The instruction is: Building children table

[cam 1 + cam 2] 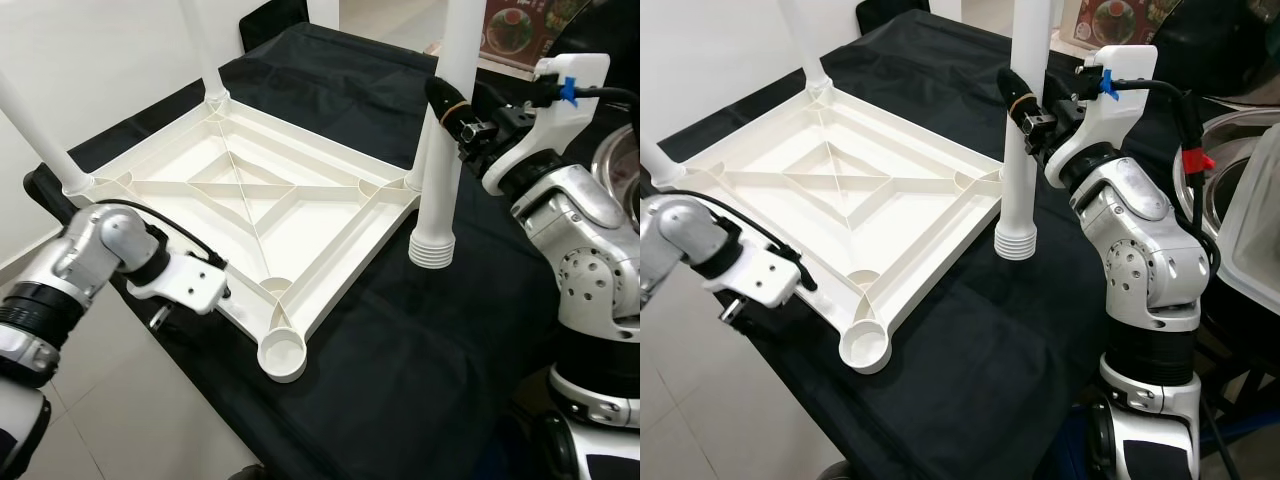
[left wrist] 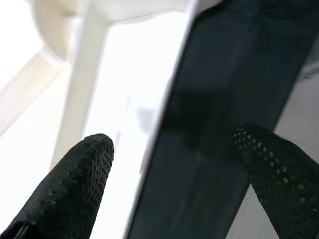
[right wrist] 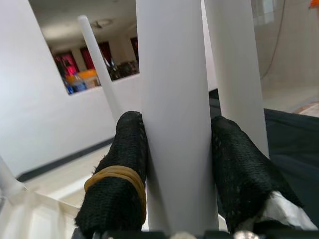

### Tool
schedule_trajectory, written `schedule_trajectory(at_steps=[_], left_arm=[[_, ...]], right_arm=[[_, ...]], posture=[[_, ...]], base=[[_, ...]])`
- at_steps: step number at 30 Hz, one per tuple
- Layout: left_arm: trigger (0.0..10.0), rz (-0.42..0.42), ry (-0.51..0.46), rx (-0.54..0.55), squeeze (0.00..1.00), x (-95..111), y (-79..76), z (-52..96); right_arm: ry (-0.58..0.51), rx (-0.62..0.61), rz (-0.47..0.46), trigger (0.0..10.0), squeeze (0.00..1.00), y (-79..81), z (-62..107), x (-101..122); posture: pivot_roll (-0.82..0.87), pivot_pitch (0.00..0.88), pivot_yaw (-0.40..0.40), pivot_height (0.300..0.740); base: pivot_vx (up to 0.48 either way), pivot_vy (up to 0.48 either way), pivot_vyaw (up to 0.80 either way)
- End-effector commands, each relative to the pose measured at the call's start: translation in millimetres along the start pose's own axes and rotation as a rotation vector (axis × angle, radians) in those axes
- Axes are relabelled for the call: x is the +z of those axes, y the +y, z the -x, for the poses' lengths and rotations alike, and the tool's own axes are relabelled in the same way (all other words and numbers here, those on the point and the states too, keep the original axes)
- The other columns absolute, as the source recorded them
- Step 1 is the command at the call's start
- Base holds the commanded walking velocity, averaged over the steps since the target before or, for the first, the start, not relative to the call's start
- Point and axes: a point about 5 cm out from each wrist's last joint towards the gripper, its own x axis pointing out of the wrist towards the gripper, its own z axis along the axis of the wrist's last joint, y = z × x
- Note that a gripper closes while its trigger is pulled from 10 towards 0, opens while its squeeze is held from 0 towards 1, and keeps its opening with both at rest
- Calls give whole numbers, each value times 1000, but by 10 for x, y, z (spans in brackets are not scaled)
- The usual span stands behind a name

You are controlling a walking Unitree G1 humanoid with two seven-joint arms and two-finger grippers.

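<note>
Empty corner socket (image 1: 282, 355) nearest; right fingers (image 3: 119, 169) clamp loose leg (image 1: 437, 190).

The right gripper (image 3: 177, 164) is raised, its fingers clamped on a leg (image 1: 437, 190). The left gripper (image 2: 174, 174) is low, fingers spread.

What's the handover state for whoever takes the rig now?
Right gripper: jaws shut on a loose leg, held upright, threaded end down, hanging beside the tabletop's right edge.
Left gripper: jaws open, astride the tabletop's near-left edge.
Tabletop lies upside down on the black cloth.
Done: three legs stand in the far, left and right corners.
Left: the near corner socket is empty; the held leg probably goes there.
</note>
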Motion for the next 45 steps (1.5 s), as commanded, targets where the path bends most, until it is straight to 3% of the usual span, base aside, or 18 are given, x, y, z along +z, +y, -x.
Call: schedule_trajectory(at_steps=[1,4,6,11,13,17,18,20,22,27,28,29,30,33,34,37,38,45], left_arm=[[10000,44,-38,99,0,-10,5,124],[10000,60,-101,188,0,39,58,174],[10000,129,-349,408,0,221,153,321],[10000,282,-629,708,0,303,208,479],[10000,282,-629,708,0,303,208,479],[10000,474,-784,932,0,292,194,399],[10000,697,-942,1073,0,321,137,181],[10000,697,-942,1073,0,321,137,181],[10000,929,-1158,1113,0,490,66,-69],[10000,968,-1276,1039,0,714,33,-166],[10000,945,-1291,980,855,790,39,-170],[10000,945,-1291,980,855,790,39,-170],[10000,889,-1297,914,1000,853,54,-142],[10000,766,-1280,796,1000,958,69,-71],[10000,712,-1277,708,169,1016,55,-29],[10000,694,-1277,656,169,1062,36,-1],[10000,664,-1254,595,0,1088,9,16],[10000,626,-1099,597,0,1032,128,-65]], right_arm=[[-38,39,-37,10000,0,57,-7,97],[-47,61,-60,10000,0,78,-1,113],[-77,138,-140,10000,0,170,26,146],[-105,231,-229,10000,0,292,73,157],[-105,231,-229,10000,0,292,73,157],[-103,285,-276,10000,0,375,113,111],[-102,318,-304,10000,0,426,128,88],[-102,318,-304,10000,0,426,128,88],[-98,349,-310,10000,0,465,122,83],[-93,389,-308,10000,0,507,111,88],[-93,426,-305,10000,0,543,102,102],[-93,426,-305,10000,0,543,102,102],[-92,475,-301,10000,0,586,93,121],[-80,565,-281,10000,0,655,91,146],[-74,595,-270,10000,0,672,93,149],[-70,611,-264,10000,0,679,94,149],[-69,628,-257,10000,0,691,97,149],[-60,728,-245,10000,0,798,141,159]], posture=[[-93,150,50,740],[-94,148,47,740],[-91,139,42,740],[-88,130,34,740],[-88,130,34,740],[-86,127,27,740],[-80,120,21,740],[-80,120,21,740],[-77,115,11,740],[-80,111,10,740],[-82,105,7,740],[-82,105,7,740],[-82,102,7,740],[-76,95,1,740],[-75,92,0,740],[-75,92,0,740],[-79,87,3,740],[-91,72,9,740]], base=[[0,0,0],[0,0,0],[0,0,0],[0,0,0],[0,0,0],[0,0,0],[0,0,0],[0,0,0],[0,0,0],[0,0,0],[0,0,0],[0,0,0],[0,0,0],[0,0,0],[0,0,0],[0,0,0],[0,0,0],[0,0,0]])
